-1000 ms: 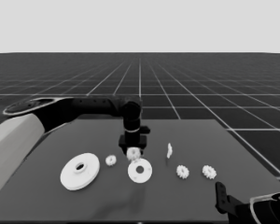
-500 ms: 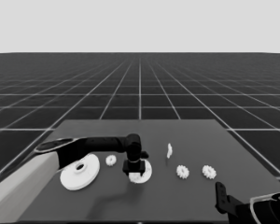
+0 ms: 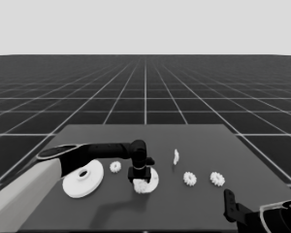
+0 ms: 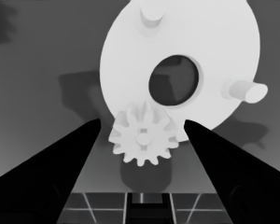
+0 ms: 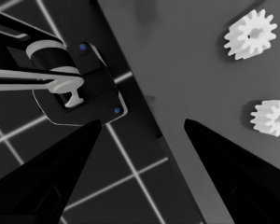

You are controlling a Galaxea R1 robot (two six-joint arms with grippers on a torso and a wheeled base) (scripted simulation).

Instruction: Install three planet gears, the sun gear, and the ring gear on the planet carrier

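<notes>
A small white toothed gear (image 4: 143,139) lies on the white smaller round part (image 4: 186,51). The flat desk (image 3: 199,141) is dark grey. The floor (image 3: 145,87) carries a pale grid on black.

The smaller round part (image 3: 150,179) lies flat directly under the left gripper (image 3: 141,180); it is a white disc with a dark centre hole and short upright pegs. One small toothed gear (image 4: 143,138) sits at its rim between the parted fingers, touching neither. A second gear (image 3: 115,167) lies just left of the gripper, with the larger round part (image 3: 83,180) beyond it. Two more gears (image 3: 189,178) (image 3: 217,178) lie well to the gripper's right.
</notes>
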